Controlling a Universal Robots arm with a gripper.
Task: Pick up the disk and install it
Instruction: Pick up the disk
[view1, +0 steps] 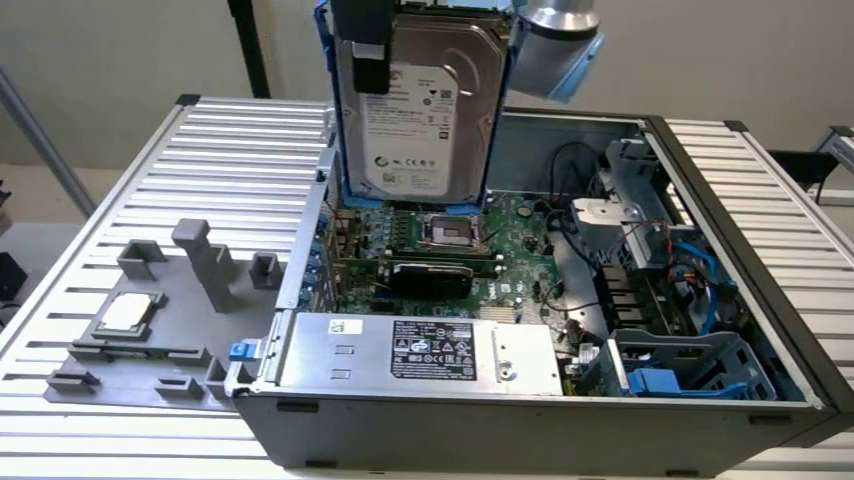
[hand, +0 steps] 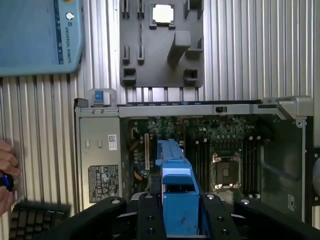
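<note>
Exterior view: the disk hangs upright at top centre of the frame, above the open computer case, with the jaws closed on its upper edge. Wrist view: the jaws clamp its blue carrier over the motherboard. It is picked up but not yet installed.
</note>
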